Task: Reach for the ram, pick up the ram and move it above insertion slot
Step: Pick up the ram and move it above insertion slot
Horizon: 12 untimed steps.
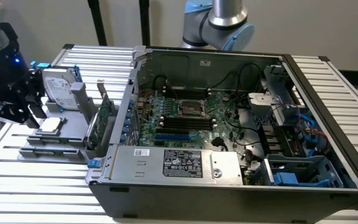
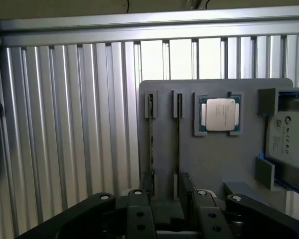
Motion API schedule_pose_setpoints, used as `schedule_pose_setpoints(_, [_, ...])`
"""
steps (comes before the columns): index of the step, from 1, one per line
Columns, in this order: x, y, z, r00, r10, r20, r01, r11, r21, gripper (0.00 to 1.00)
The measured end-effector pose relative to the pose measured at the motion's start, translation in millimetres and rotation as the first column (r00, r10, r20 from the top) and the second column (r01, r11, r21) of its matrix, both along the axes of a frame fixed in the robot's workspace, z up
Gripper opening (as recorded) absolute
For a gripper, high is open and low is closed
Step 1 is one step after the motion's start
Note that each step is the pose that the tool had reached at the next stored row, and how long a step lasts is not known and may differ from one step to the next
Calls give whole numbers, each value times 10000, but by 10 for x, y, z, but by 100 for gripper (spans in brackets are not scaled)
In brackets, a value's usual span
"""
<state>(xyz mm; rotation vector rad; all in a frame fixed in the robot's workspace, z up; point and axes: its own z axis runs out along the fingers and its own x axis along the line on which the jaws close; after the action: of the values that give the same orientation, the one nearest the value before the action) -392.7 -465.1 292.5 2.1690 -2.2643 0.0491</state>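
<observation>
Nearest us, the claw [image 2: 165, 183] is hanging with its fingers apart, gripping nothing, while we are reaching. We are judging it best to square the fingers across the ram [image 2: 178, 142], clear of its twin [image 2: 151, 142]. The ram is standing on edge in the grey holder [image 2: 214, 159], just ahead of the claw, untouched.

Hidden and cropped
Near ends of ram sticks [image 2: 151, 144] hidden behind gripper [image 2: 166, 179] at holder [image 2: 214, 164] edge; hard drive [image 2: 289, 139] and gripper body cut by frame; chips indiscernible.
</observation>
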Motion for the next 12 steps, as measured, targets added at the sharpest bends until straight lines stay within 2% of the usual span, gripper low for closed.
schedule_pose_setpoints(12, [1,-53,-218,10000,28,-1,-28,10000,-1,36])
